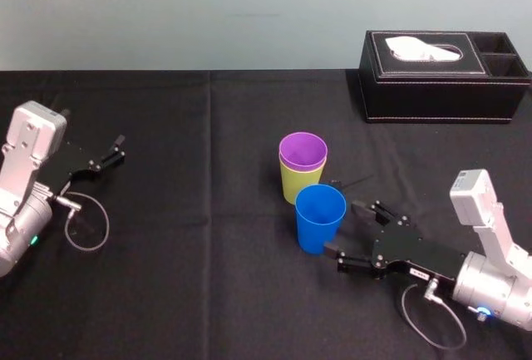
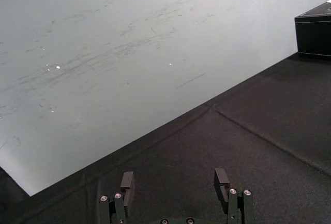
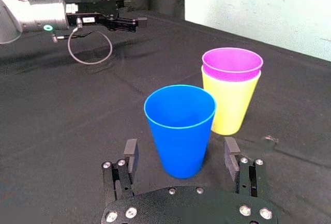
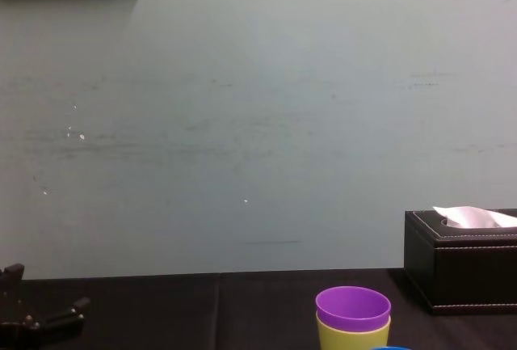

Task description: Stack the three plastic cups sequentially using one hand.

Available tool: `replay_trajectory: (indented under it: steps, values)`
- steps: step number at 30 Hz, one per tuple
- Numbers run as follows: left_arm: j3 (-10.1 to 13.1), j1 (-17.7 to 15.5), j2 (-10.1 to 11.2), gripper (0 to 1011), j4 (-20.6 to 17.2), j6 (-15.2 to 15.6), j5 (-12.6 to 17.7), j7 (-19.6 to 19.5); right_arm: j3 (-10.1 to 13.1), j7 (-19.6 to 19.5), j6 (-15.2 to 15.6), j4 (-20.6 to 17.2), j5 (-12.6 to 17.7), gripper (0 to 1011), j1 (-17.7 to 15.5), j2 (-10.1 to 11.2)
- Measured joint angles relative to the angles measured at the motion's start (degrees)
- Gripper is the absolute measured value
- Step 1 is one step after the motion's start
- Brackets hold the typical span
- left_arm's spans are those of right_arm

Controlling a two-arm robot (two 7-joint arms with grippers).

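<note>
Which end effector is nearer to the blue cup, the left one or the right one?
Right. The right end effector is open at the blue cup's right side, almost straddling it. The left end effector, also open, is far off to the cup's left.

Purple cup (image 1: 302, 150), yellow-green cup (image 1: 298, 184), blue cup (image 1: 320, 217): all plain, no pattern. Desk (image 1: 191, 277) plain black. Tissue box (image 1: 440, 86) black, pale stitching; tissue (image 1: 424, 48) white. Wall (image 1: 208, 11) pale grey-green, faint scuffs. Left pincer (image 1: 119, 149), right pincer (image 1: 344, 229) black.

Left hand (image 1: 116, 149), right hand (image 1: 344, 229) — fingers apart
</note>
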Motion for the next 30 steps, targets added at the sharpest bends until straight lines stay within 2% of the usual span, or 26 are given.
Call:
replay_trajectory:
  steps: [18,30]
  values:
    - [0.0,0.0,0.0,1011,0.0,0.0,0.0,0.0,-2.7,0.8,-1.1,3.8,1.4,1004,3.9,-2.3]
    - [0.0,0.0,0.0,1011,0.0,0.0,0.0,0.0,-3.5,0.9,-1.7,5.1,1.9,1004,5.2,-3.3]
